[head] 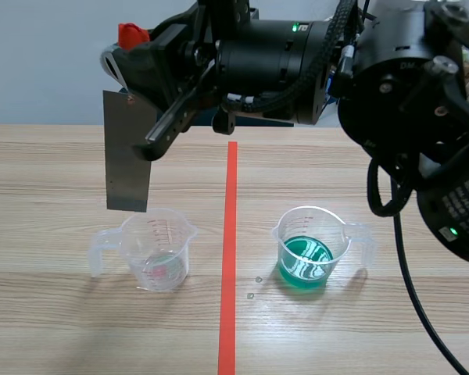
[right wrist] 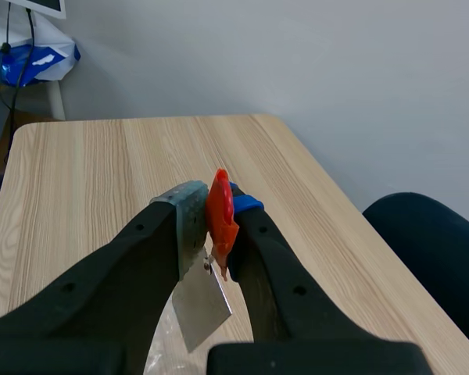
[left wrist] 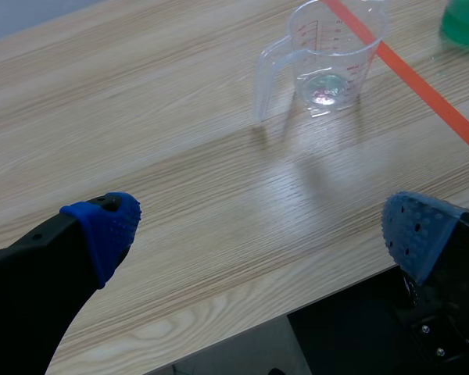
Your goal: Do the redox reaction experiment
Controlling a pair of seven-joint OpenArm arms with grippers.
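Plate [head: 127, 156] hangs clamped in right claw [right wrist: 216, 206]; left claw [left wrist: 259, 230] stands wide apart.

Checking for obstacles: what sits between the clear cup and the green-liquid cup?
Nothing stands there: only the orange-red tape line on bare table, tiny specks beside it, in the scene view.

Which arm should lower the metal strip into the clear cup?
Right. The right claw is shut on the metal strip, which hangs about over the clear cup. The left claw is open, holding nothing, back from that cup.
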